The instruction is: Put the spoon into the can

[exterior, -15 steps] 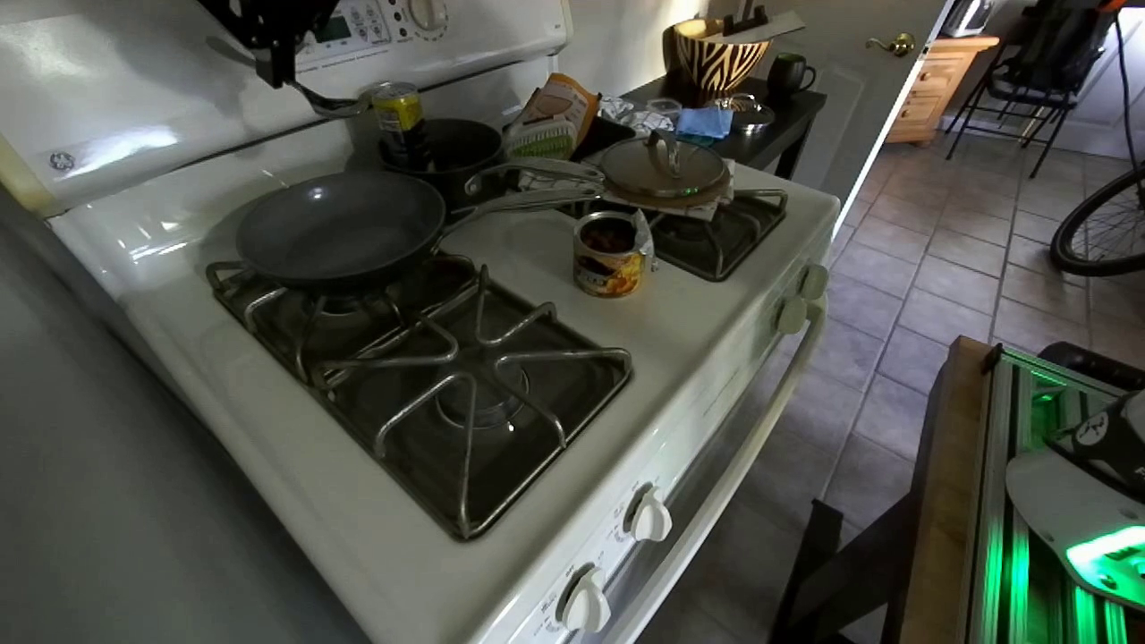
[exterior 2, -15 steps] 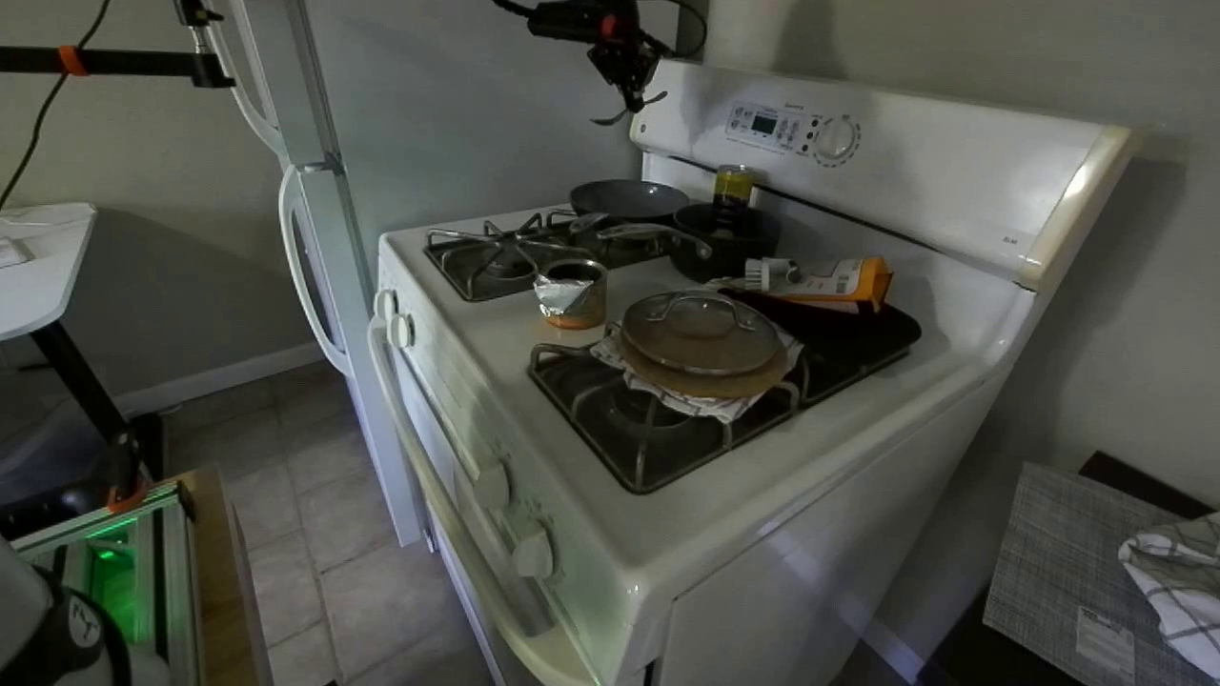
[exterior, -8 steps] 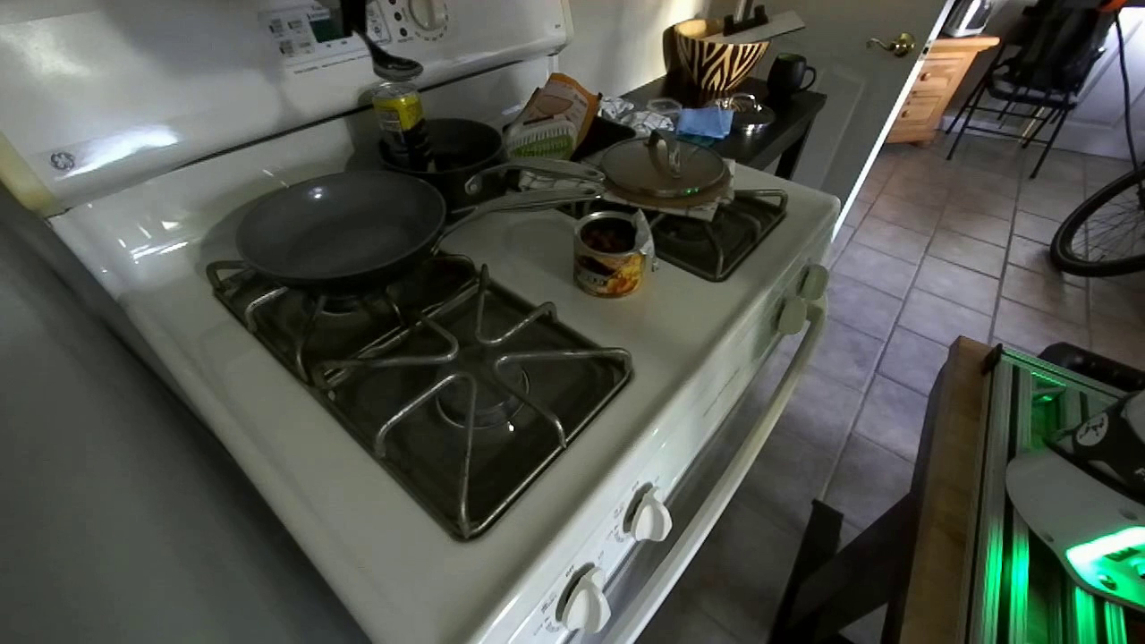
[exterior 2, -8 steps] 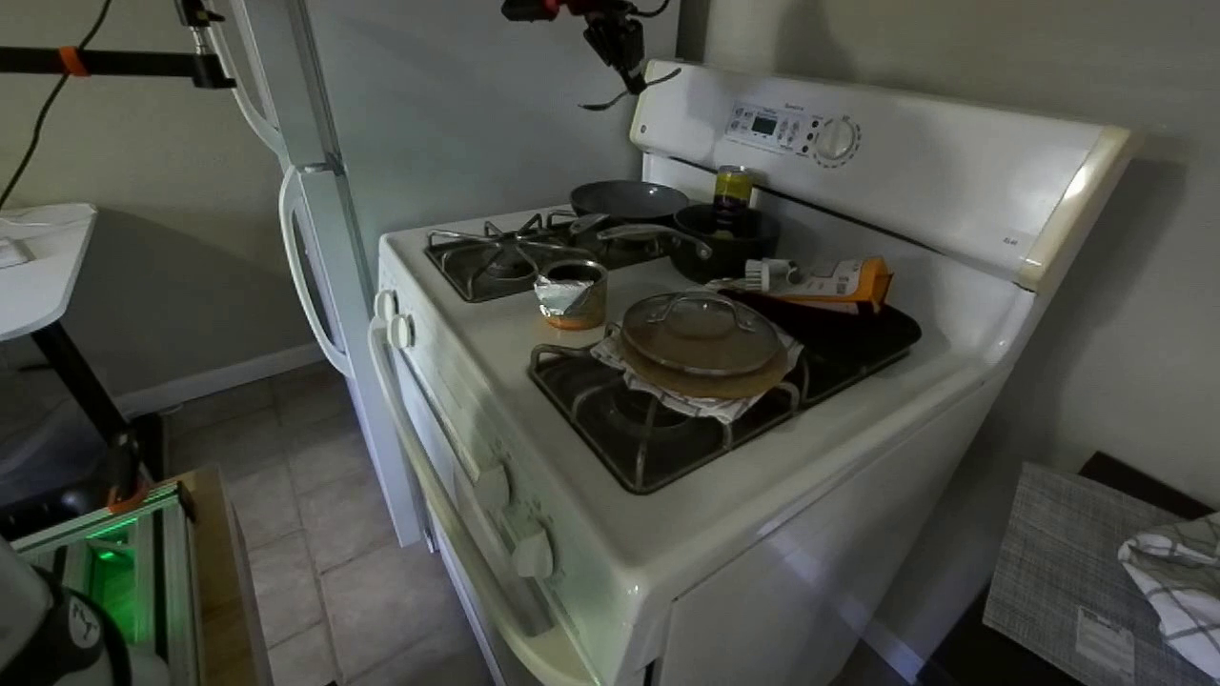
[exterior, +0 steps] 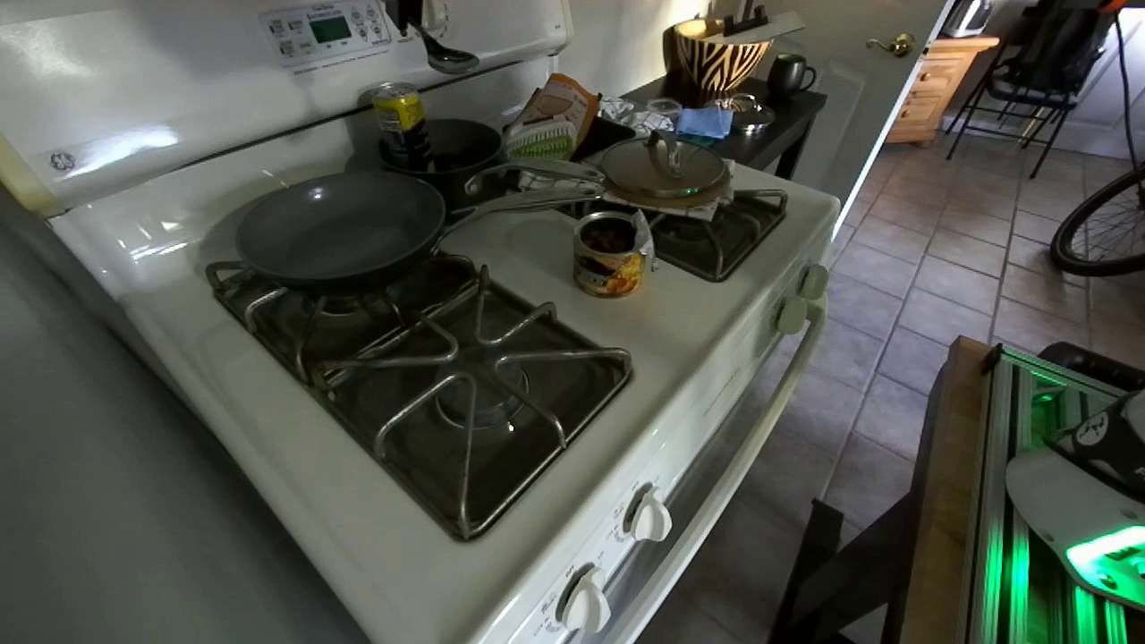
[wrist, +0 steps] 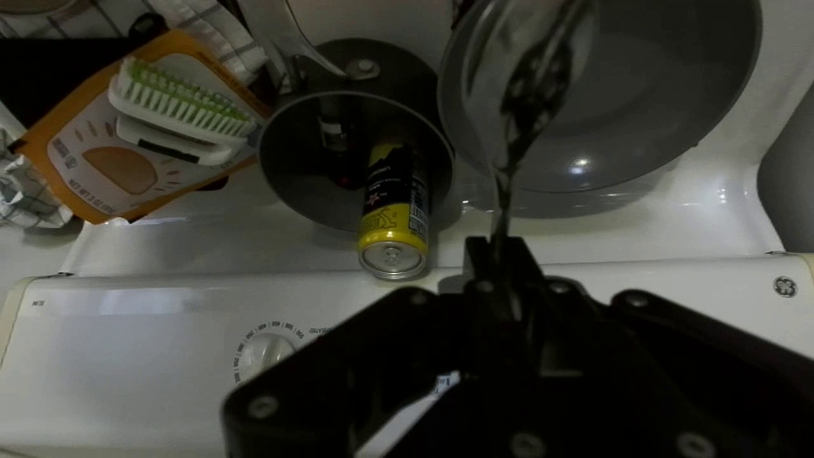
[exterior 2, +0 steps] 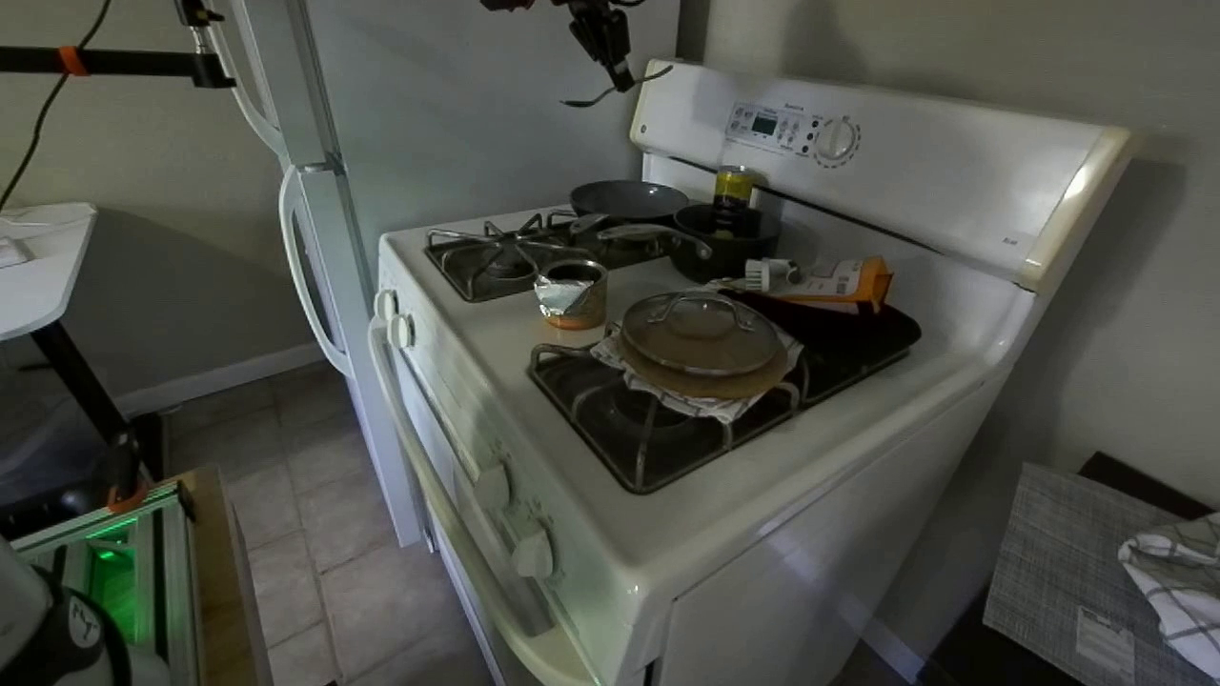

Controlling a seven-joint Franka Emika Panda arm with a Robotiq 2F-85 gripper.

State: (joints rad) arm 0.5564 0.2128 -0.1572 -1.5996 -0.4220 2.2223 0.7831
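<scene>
The can is a short open tin with a silvery rim and a yellow-orange label. It stands upright on the white stovetop between the burner grates in both exterior views (exterior: 608,270) (exterior 2: 583,305). Its foil lid is folded down one side, and dark red contents show inside. My gripper (wrist: 500,249) is shut on the metal spoon (wrist: 528,83), whose bowl points away from the fingers. In the exterior views the spoon (exterior: 450,60) (exterior 2: 586,102) and gripper (exterior: 409,16) (exterior 2: 625,86) are raised high near the stove's back panel, apart from the can. The can is out of the wrist view.
A grey frying pan (exterior: 349,224) and a black pot (exterior 2: 724,252) stand at the back, their handles reaching toward the can. A tall yellow-black drink can (wrist: 395,216) stands in the pot. A lidded pan (exterior 2: 701,333) and an orange bag with a brush (wrist: 102,172) are beside them.
The gripper and spoon have moved rightward along the back panel in an exterior view, from above the frying pan to past the drink can, and have risen slightly. The can has not moved.
</scene>
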